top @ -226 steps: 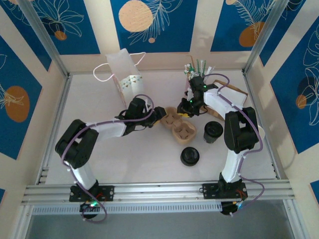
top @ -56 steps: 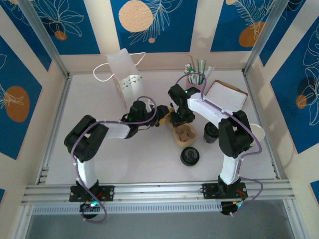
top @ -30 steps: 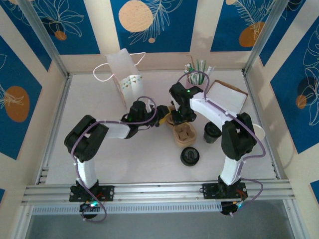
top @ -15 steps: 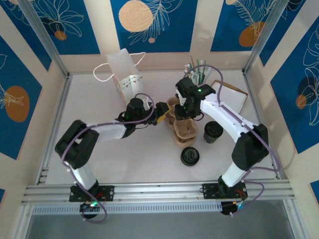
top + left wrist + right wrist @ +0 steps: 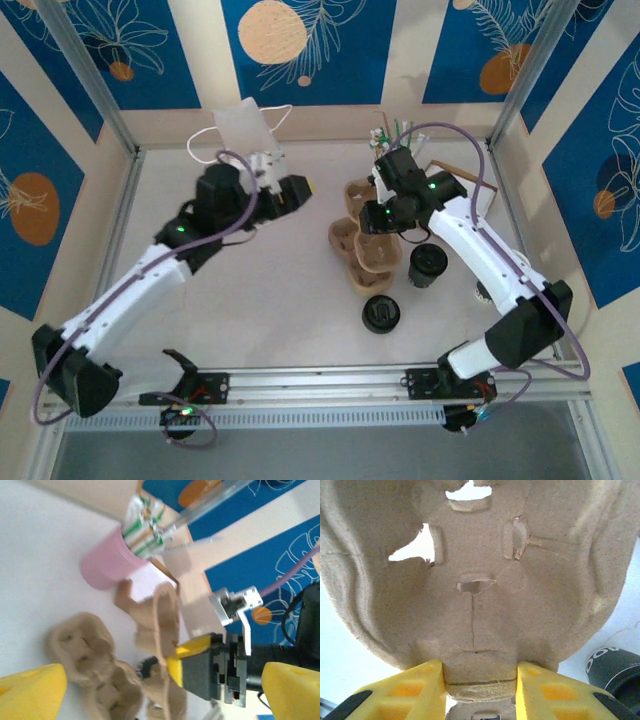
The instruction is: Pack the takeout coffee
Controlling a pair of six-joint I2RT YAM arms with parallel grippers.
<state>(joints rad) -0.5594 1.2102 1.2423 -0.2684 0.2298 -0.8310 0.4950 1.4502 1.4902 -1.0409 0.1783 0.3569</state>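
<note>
The takeout coffee cup (image 5: 428,265) stands on the table to the right of centre, dark when seen from above; its dark rim shows at the lower right of the right wrist view (image 5: 615,672). My right gripper (image 5: 382,217) (image 5: 480,685) is shut on the middle bridge of a brown pulp cup carrier (image 5: 368,258) (image 5: 475,570), just left of the cup. The left gripper (image 5: 298,189) (image 5: 160,700) hangs open and raised, left of the carrier (image 5: 90,655), with nothing between its fingers.
A flat black lid (image 5: 380,314) lies in front of the carrier. A pink cup of straws (image 5: 394,142) (image 5: 105,567) stands at the back. A white paper bag (image 5: 246,138) stands at the back left, and a brown box (image 5: 470,190) at the back right.
The left gripper has opened, let go of the carrier and swung up and left toward the bag. The right arm has risen, still holding the carrier.
</note>
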